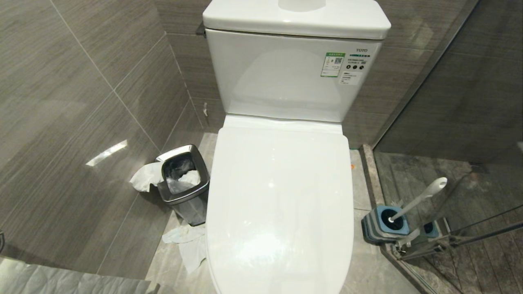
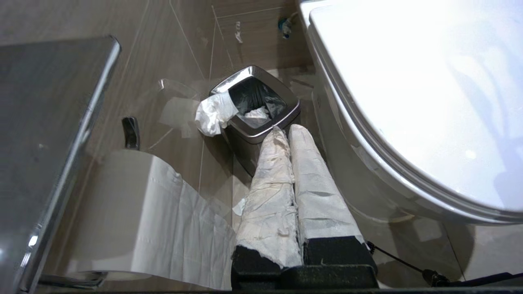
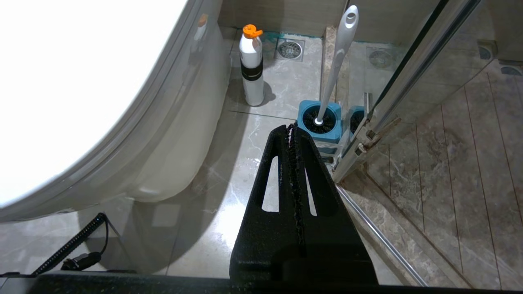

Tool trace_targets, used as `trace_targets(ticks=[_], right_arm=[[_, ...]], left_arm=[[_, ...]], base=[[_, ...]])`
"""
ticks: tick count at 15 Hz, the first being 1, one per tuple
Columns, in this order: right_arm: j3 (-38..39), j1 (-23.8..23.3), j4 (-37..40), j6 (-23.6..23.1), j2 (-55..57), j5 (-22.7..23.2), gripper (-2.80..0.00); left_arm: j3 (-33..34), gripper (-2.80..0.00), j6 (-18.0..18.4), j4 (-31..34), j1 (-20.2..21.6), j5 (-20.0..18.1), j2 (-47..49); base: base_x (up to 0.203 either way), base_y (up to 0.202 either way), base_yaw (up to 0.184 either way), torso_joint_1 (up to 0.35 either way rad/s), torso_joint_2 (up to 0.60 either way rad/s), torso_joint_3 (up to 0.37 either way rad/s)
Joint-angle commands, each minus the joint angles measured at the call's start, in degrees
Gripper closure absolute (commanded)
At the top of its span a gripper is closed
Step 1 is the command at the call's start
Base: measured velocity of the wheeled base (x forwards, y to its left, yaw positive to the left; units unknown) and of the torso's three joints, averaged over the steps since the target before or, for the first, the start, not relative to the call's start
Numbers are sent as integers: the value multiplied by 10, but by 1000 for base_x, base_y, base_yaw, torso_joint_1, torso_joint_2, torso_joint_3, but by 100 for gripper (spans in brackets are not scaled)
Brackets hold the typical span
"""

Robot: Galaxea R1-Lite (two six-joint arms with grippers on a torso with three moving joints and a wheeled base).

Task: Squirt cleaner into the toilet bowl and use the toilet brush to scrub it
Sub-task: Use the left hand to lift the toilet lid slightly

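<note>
The toilet brush [image 1: 421, 197] is standing in a blue holder [image 1: 384, 224] on the floor right of the toilet [image 1: 282, 196], its slim white handle leaning right against the glass shower door [image 3: 412, 81]. The closed lid [image 1: 280, 212] is hiding the bowl. A white bottle [image 3: 251, 65] with an orange cap is standing farther back. A steel bin [image 1: 183, 183] is crowding the left side. The left gripper [image 2: 286, 134], paper-wrapped, and the right gripper [image 3: 291, 130] are both clenched, holding nothing.
</note>
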Motion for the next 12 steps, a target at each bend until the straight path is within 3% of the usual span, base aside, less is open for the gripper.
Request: trace_targets(ticks=[1, 12], right_arm=[[0, 0, 0, 0, 0, 0, 0], [0, 0, 0, 0, 0, 0, 0]], left_arm=[[-32, 0, 1, 4, 1, 2, 52], [-178, 0, 10, 0, 3, 0, 311]], base=[[0, 0, 0, 0, 0, 0], [0, 0, 0, 0, 0, 0]])
